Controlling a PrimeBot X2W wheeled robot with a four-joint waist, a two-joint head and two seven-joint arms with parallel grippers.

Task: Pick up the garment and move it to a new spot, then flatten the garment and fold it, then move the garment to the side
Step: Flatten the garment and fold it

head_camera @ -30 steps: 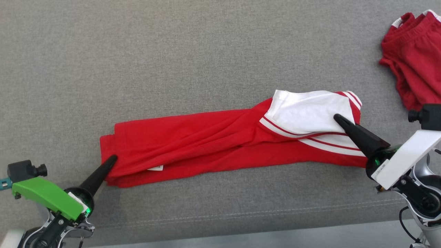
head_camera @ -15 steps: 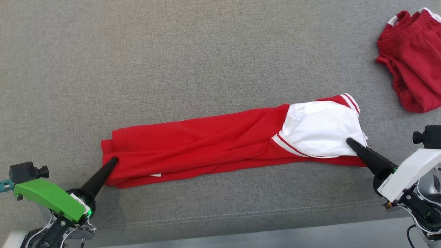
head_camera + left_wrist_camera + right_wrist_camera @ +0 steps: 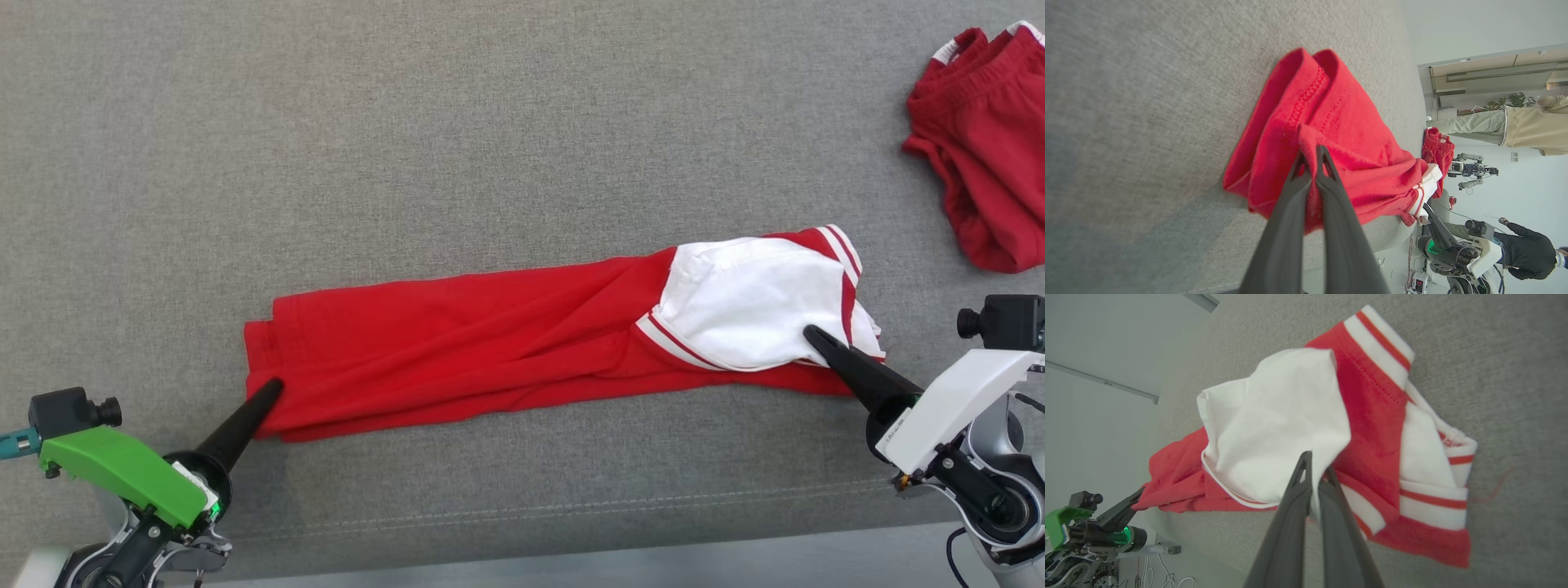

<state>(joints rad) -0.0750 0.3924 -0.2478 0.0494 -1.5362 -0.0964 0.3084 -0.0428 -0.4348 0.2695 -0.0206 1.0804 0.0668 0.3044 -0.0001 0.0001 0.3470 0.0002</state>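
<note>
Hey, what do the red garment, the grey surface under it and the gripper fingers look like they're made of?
The red garment looks like soft matte knit, probably cotton jersey: it creases loosely and shows stitched hems. The grey surface looks like woven heathered upholstery fabric with a sewn seam. The gripper fingers look like smooth dark plastic or rubber; I can't tell which.

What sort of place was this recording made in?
Probably a robotics lab or test room, not a home: the red garment lies on a grey fabric-covered work surface, another robot shows in the background, and a person stands nearby.
</note>
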